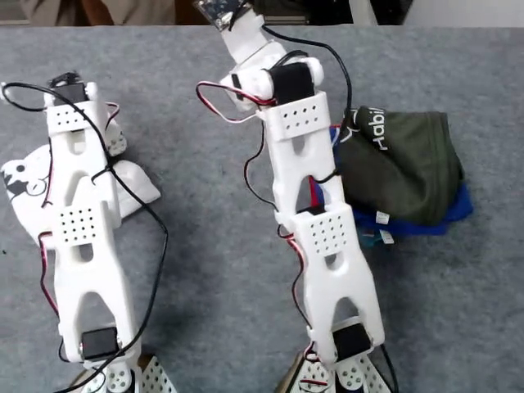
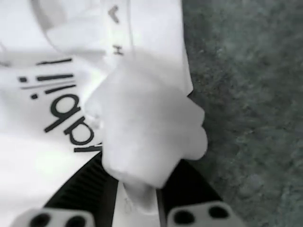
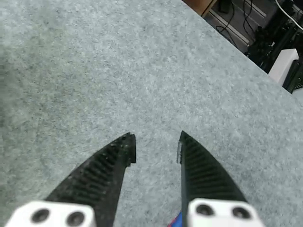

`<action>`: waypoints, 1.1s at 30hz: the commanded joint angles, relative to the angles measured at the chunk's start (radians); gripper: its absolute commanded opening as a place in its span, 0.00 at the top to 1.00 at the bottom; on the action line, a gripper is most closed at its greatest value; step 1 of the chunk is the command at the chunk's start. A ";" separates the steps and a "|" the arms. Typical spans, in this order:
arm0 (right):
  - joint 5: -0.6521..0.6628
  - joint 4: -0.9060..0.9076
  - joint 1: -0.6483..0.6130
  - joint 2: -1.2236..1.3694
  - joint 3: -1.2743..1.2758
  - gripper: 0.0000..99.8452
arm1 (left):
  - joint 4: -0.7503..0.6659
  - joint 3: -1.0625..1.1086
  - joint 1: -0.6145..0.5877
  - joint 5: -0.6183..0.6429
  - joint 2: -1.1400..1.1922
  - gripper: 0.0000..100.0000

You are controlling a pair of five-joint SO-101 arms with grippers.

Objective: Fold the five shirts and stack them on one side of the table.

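A white shirt (image 1: 135,187) with black print lies crumpled at the table's left side, partly under my left arm (image 1: 82,221). In the left wrist view my left gripper (image 2: 137,177) is shut on a bunched fold of this white shirt (image 2: 147,127), and the cloth hides its fingertips. On the right side lies a folded dark green shirt (image 1: 409,168) on top of a blue shirt (image 1: 460,209). My right arm (image 1: 315,205) stretches along the stack's left edge toward the far side. My right gripper (image 3: 156,144) hangs open over bare grey table with nothing between its fingers.
Grey felt covers the table (image 1: 205,246). A wide bare strip runs between the two arms. Red, white and black cables (image 1: 155,246) trail beside each arm. The table's far edge (image 3: 227,40) is close to the right gripper, with dark equipment beyond it.
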 commanded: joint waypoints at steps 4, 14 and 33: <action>0.006 0.017 0.036 -0.134 -0.048 0.85 | 0.020 0.175 0.176 -0.083 -0.077 0.98; 0.000 0.021 0.120 -0.228 -0.047 0.85 | 0.020 0.493 0.373 -0.109 -0.318 0.98; -0.002 0.054 0.186 -0.349 -0.047 0.85 | 0.015 0.629 0.509 0.026 -0.475 0.87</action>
